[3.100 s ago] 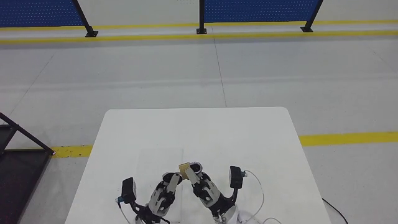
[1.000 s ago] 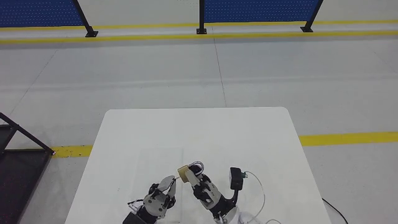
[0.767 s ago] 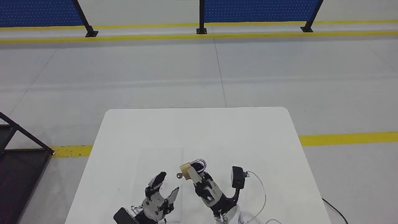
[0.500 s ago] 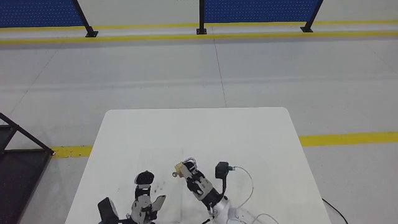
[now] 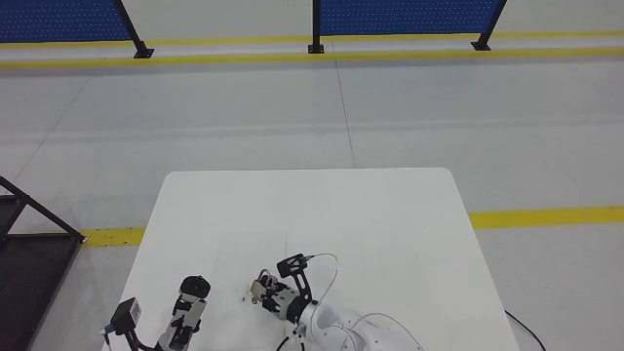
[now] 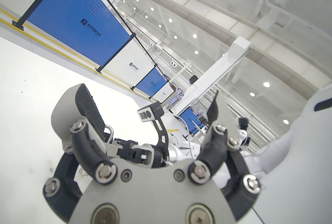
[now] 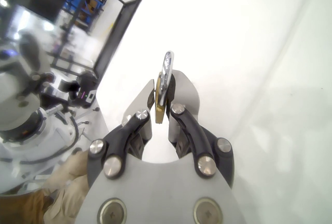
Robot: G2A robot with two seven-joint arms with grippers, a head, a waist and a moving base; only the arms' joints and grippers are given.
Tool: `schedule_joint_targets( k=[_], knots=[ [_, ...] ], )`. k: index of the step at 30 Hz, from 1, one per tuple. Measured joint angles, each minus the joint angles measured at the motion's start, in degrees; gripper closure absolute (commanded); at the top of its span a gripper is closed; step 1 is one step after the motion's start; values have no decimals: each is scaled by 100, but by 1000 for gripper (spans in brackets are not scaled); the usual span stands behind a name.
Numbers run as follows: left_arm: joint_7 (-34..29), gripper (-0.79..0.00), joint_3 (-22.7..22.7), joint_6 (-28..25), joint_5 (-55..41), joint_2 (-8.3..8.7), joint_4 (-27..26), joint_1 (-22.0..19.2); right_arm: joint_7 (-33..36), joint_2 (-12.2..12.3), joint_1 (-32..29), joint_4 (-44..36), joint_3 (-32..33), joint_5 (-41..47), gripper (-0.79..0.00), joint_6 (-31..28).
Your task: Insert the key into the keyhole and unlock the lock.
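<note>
Step in hand: by my judgement, the stretch just after key work at the lock; one arm holds the lock and the other is free.
Right gripper (image 5: 267, 292): clenched on the lock (image 7: 159, 105), pads pressed to the two flat faces of the brass body. It is down on the white surface (image 5: 390, 224), at the lower centre-left of the top view.
Lock: its silver shackle (image 7: 168, 64) points away from the wrist and is seen edge-on, so I cannot tell whether it has sprung.
Left gripper (image 6: 149, 105): released, jaws spread wide with nothing between them. It sits in the lower left of the top view, apart from the lock.
Key: I cannot pick it out with certainty, and the keyhole face is hidden.
Next move: probably open the right gripper and let go of the lock on the table.
Change: three seconds ago the two grippers met at the lock, near the lower middle of the top view. Since then the left gripper has opened and drawn back toward the lower left. The right gripper has carried the lock down and to the left.
</note>
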Motion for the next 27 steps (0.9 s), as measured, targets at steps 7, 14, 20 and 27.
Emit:
schedule_joint_targets(
  k=[7, 14, 20, 27],
  knots=[
    [9, -785, 4, -1, 15, -1, 1, 0, -36, -119, 218, 320, -257, -44, -785, 171],
    [9, -785, 4, -1, 14, -1, 1, 0, -170, -69, 222, 288, -309, -151, -785, 146],
    [9, -785, 4, -1, 14, -1, 1, 0, -397, 95, 23, 21, -115, -212, -785, 48],
    [9, -785, 4, -1, 14, -1, 1, 0, -960, 492, -626, -699, 499, -451, -785, -613]
  ],
)
